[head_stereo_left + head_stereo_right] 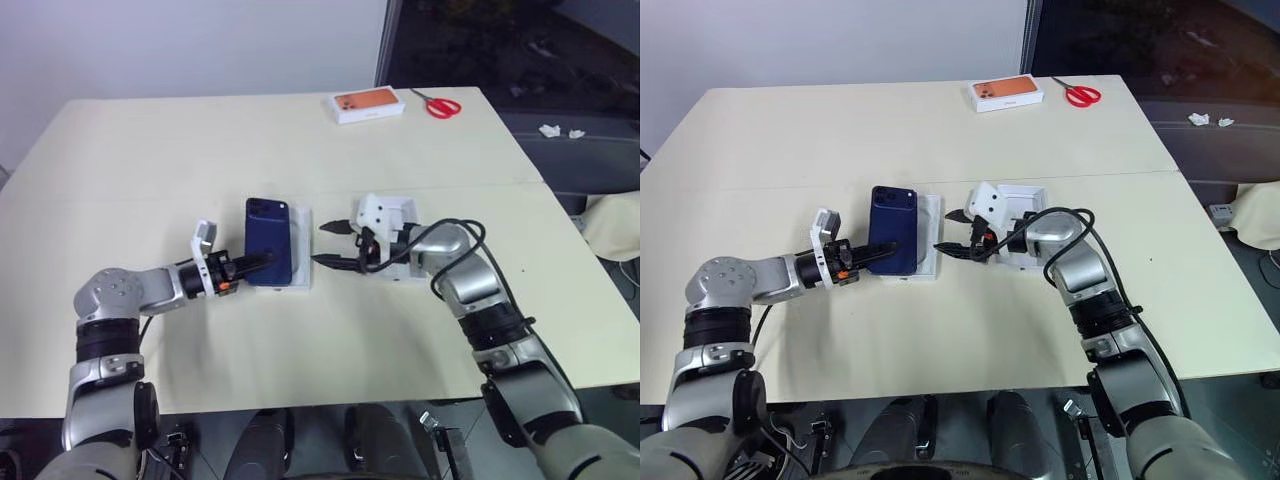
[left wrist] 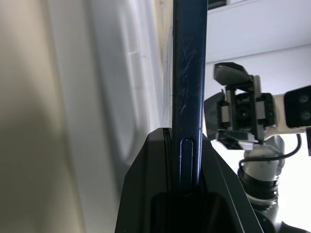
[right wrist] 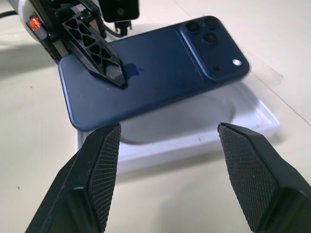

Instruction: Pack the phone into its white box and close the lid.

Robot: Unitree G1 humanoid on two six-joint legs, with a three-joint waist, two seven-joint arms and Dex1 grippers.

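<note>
On the pale worktop, phone pinched on edge in the left gripper, raised over the white box's base, with an oval recess. Right gripper spread wide, just beside the phone. Best lowered flat and square, probably into the base right under it. Far off: orange-faced box, red scissors.
</note>
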